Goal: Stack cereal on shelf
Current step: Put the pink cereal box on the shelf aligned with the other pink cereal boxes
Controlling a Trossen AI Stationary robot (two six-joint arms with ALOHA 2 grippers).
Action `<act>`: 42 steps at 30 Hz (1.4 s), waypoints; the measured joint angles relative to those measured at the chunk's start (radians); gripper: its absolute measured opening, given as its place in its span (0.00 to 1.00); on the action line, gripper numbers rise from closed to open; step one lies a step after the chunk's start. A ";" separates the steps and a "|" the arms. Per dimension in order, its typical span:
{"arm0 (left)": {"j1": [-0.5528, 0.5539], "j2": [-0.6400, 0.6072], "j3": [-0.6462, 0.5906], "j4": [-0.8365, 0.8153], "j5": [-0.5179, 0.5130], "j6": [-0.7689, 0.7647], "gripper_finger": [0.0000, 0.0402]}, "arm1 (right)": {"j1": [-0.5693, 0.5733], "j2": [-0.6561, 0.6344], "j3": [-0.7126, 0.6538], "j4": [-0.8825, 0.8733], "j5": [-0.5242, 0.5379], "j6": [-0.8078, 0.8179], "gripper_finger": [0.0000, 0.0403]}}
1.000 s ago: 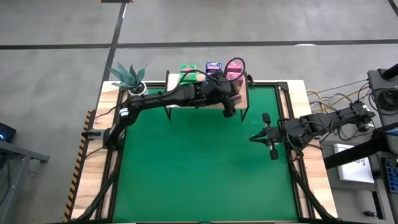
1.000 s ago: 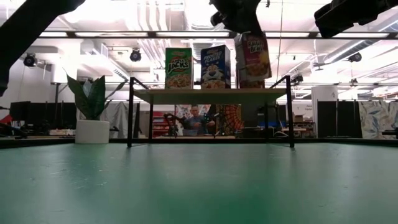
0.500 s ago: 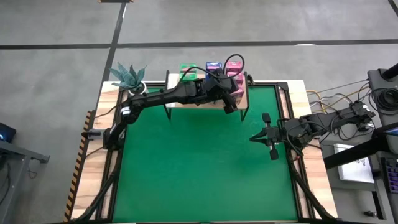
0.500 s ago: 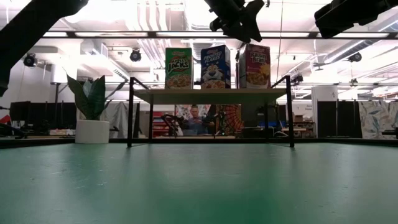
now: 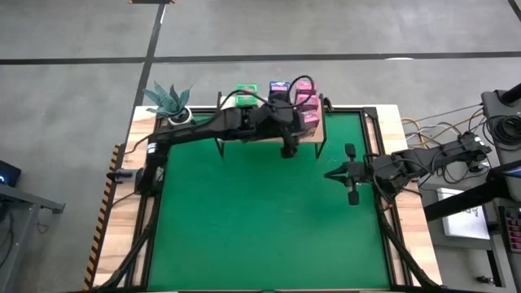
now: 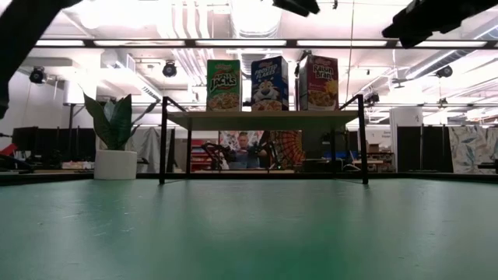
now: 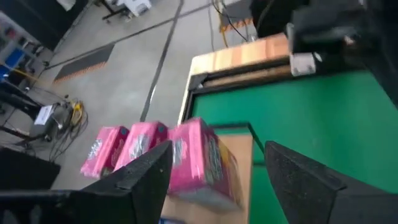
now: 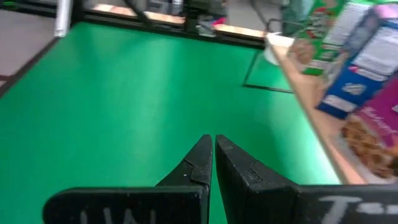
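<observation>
The shelf (image 6: 261, 118), a light wood plank on thin black legs, stands at the table's far edge. The cereal boxes stand upright on it in three rows: green (image 6: 223, 85), blue (image 6: 269, 83) and pink (image 6: 319, 82). In the high view they show as green (image 5: 247, 91), blue (image 5: 280, 87) and pink (image 5: 306, 96). My left gripper (image 5: 288, 140) hovers open above the shelf's near right part. Its wrist view shows it (image 7: 217, 150) just in front of the pink row (image 7: 193, 158), touching nothing. My right gripper (image 8: 213, 144) is shut and waits over the table's right side (image 5: 340, 173).
A potted plant (image 5: 169, 102) stands at the table's far left corner, left of the shelf. The green table top (image 5: 260, 220) stretches open from the shelf to the near edge. Cables and equipment (image 5: 456, 155) lie beyond the right edge.
My left gripper brought a pink box, tilted in its hold, down onto the right end of the shelf and let go of it. The box now stands upright in the pink row. The gripper then rose and stayed above the shelf.
</observation>
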 joint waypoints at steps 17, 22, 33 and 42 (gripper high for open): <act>-0.032 -0.559 -0.793 0.375 0.102 0.101 0.25 | -0.092 0.201 0.102 0.238 0.240 -0.026 0.02; -0.006 -0.687 -1.008 0.559 0.099 0.180 0.16 | -0.202 0.314 0.280 0.134 0.165 -0.071 0.02; 0.101 -0.808 -1.199 0.756 0.099 0.245 0.01 | -0.434 0.609 0.745 -0.181 -0.049 -0.211 0.02; 0.145 -0.800 -1.212 0.759 0.100 0.308 0.00 | -0.582 0.858 1.044 -0.349 -0.214 -0.302 0.02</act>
